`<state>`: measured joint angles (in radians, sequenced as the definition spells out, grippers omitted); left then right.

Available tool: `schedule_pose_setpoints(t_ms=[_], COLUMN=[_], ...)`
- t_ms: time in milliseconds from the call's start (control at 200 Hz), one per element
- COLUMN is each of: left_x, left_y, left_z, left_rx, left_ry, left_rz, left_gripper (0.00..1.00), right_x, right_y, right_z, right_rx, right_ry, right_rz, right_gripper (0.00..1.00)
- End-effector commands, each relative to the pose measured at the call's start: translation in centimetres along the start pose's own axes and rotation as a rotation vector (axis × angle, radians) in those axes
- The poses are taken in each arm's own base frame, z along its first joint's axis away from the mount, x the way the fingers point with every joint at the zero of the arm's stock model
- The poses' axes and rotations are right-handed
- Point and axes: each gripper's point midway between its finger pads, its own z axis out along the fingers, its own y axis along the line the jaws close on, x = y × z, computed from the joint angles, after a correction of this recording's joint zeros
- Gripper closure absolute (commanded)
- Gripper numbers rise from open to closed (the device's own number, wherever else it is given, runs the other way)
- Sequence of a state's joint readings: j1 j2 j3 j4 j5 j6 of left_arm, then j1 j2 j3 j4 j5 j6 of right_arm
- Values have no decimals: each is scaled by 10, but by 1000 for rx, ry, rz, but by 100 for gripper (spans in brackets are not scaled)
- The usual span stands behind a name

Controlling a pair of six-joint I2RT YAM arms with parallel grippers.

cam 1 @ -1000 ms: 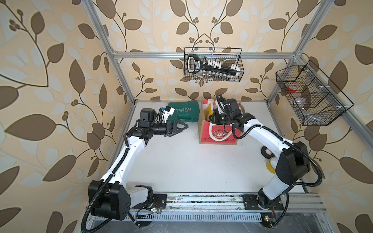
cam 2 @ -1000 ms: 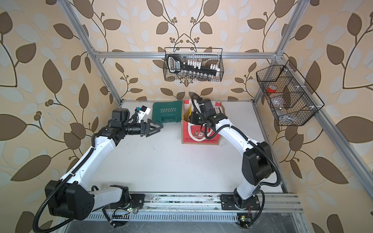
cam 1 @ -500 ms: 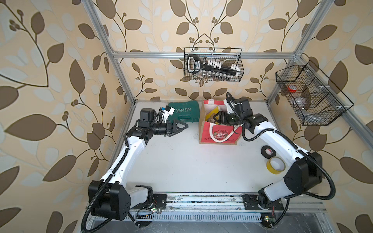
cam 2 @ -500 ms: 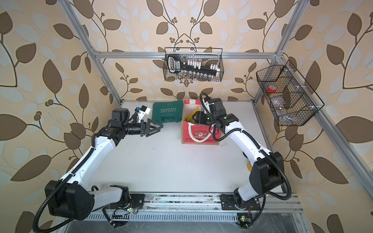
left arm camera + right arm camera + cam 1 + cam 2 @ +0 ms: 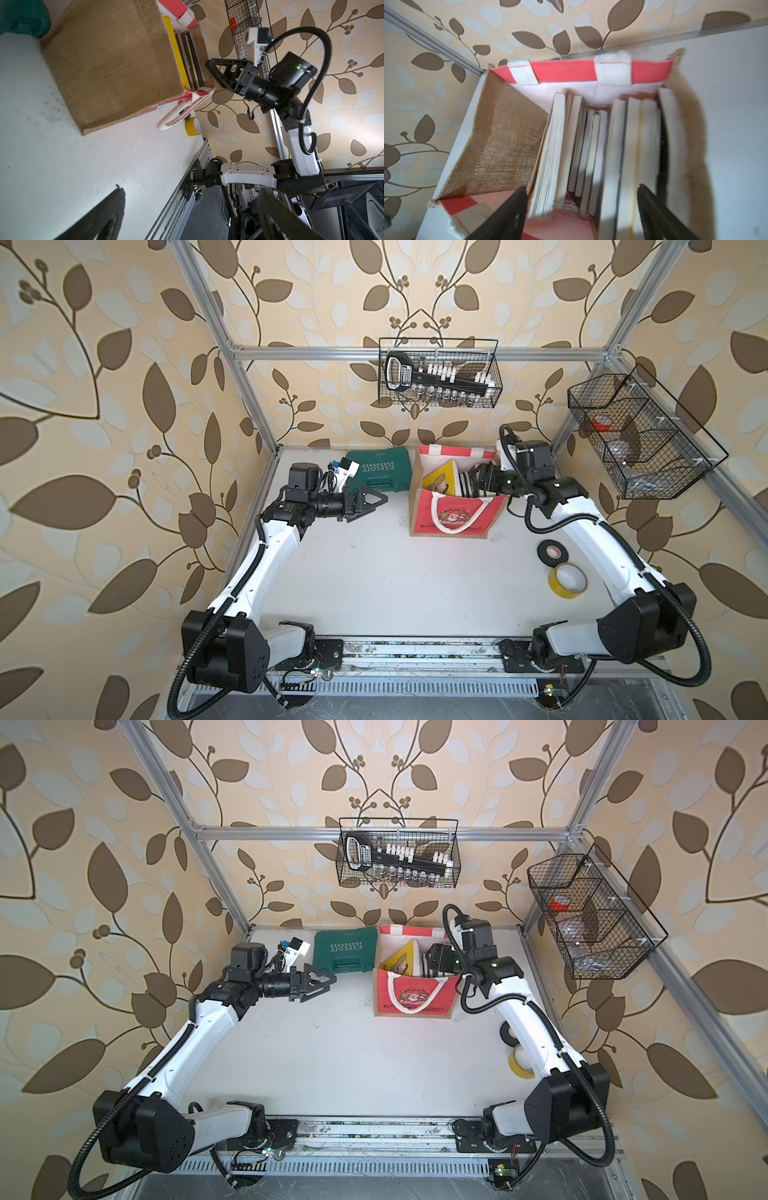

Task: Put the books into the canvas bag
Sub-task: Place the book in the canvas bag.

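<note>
Standing at the rear of the worktop: one canvas bag, upright, mouth open, red printed panel toward the arm bases, tan jute ends, one white rope handle hanging down outside the front panel. Contents: the books, set on edge in a row with page edges up, crowded toward the end of the bag nearer the right arm. Covers are mostly dark. One yellow book at the end of the row toward the left arm is tilted, its cover showing in both top views. Right jaws: spread apart, gripping nothing, held at the bag's mouth over the dark books. The right wrist view shows the row of books between and below the two tips. Left jaws: spread wide, empty, held above the worktop in front of the green tool case and pointing at the bag's near jute end, not touching it. Other items: green tool case lying flat just beside the bag, black tape roll and yellow tape roll on the worktop near the right arm, one black wire basket on the back rail, and a second wire basket on the side rail.
</note>
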<state>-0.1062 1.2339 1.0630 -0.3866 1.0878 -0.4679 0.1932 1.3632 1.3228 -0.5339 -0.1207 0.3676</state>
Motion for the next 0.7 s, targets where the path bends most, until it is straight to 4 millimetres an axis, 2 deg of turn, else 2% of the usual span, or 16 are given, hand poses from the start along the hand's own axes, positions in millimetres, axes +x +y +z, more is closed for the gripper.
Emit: schedule_pose_setpoints(t_ms=[0, 70, 165, 295, 305, 330, 420, 500, 615, 695], left_x=[-11, -16, -23, -39, -40, -43, -51, -56, -59, -58], left_y=[-5, -7, -9, -12, -5, -3, -5, -4, -1, 0], left_z=[3, 11, 25, 40, 45, 49, 60, 68, 80, 89], left_rx=[-55, -102, -188, -294, -309, -329, -379, -412, -443, -452], left_ry=[-18, -13, -1, 11, 22, 31, 52, 57, 77, 96], left_rz=[42, 59, 79, 100, 88, 87, 100, 111, 118, 126], left_gripper=[1, 1, 3, 21, 22, 25, 28, 29, 34, 34], right_x=[-21, -25, -21, -13, -12, -11, -7, -6, -2, 3], right_y=[-19, -30, -44, -59, -60, -62, -66, -69, -76, -84], right_z=[-30, -35, -27, -15, -13, -11, -4, 3, 13, 20], right_rx=[78, 114, 160, 213, 215, 220, 224, 226, 245, 252], right_ry=[-105, -121, -85, -48, -45, -39, -25, -13, 8, 28], right_rz=[-8, 0, 7, 5, 4, 4, 2, 2, -1, 10], right_gripper=[19, 19, 20, 26, 27, 28, 32, 39, 55, 59])
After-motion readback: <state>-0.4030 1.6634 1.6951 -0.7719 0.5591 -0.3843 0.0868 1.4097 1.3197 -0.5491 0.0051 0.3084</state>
